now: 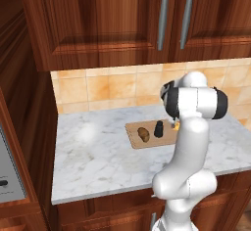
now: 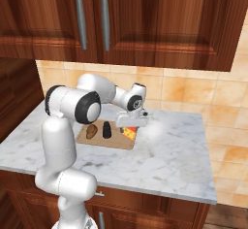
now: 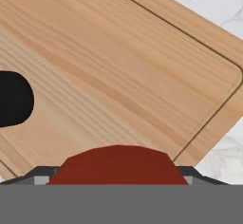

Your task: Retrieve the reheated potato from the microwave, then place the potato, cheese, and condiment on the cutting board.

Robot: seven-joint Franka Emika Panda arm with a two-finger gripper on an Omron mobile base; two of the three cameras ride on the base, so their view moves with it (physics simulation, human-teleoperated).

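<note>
Gripper [image 2: 130, 127] low over board [image 2: 116, 140], jaws wide, cheese [image 2: 129, 132] between them. Potato [image 2: 91, 131] and condiment [image 2: 106, 130] on board, at cheese's 9 o'clock.

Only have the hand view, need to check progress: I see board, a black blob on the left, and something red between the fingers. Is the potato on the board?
Observer: Yes. The potato lies on the board, towards its left end in the left base view.
Operator: And the black blob?
Observer: It's the condiment, standing upright on the board just right of the potato.
Operator: And the red thing?
Observer: That's the rind of the cheese. The right base view shows its orange wedge at the board's right end. The fingers flank it, but I can't tell whether they grip it.
</note>
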